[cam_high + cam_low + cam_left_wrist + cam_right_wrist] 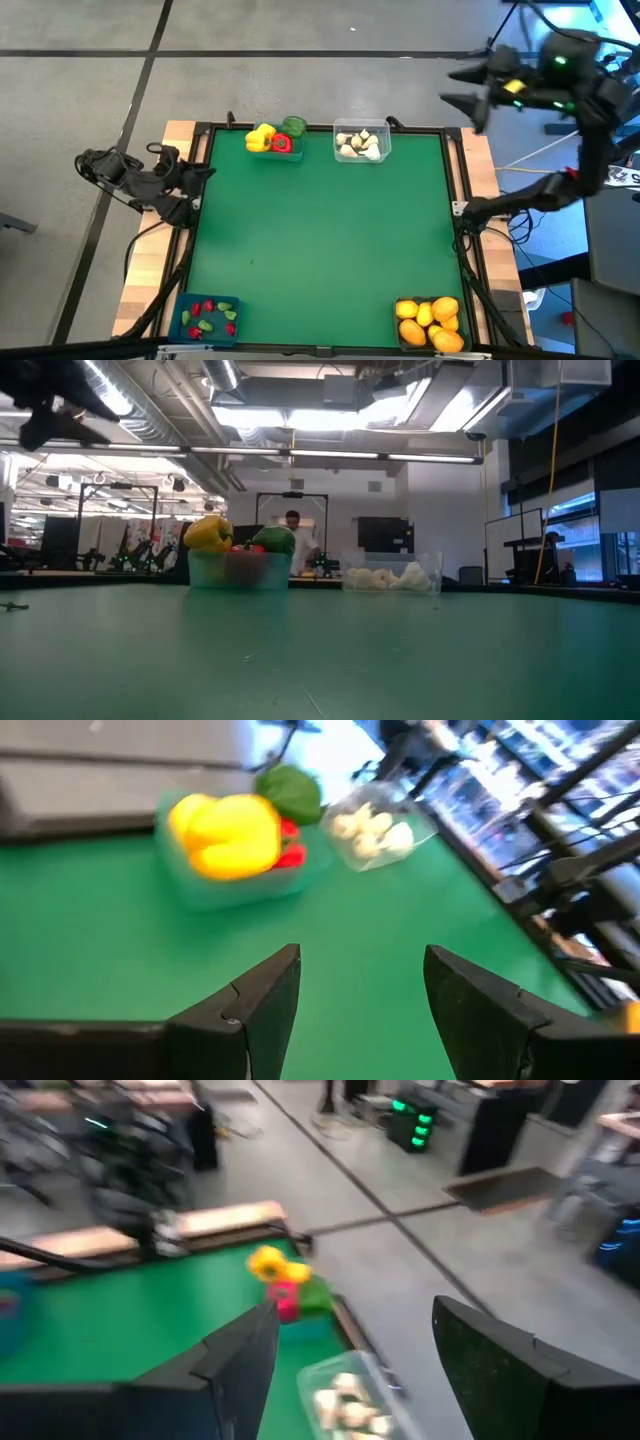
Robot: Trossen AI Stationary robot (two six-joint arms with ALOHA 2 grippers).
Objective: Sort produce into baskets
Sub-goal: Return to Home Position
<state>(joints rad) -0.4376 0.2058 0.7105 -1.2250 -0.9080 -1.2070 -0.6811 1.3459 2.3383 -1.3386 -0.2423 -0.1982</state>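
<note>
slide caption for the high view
Peppers, garlic, citrus and small pieces binned; left gripper and right gripper open and empty.

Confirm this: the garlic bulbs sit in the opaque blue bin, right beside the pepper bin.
Wrong on the bin. The garlic bulbs sit in the clear bin, not an opaque blue one. That bin does stand right beside the pepper bin, as the high view shows.

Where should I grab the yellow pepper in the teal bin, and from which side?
Likely pinch the yellow pepper across its rounded top, from above: it rises over the rim of the teal bin, and the red pepper crowds its side.
</note>
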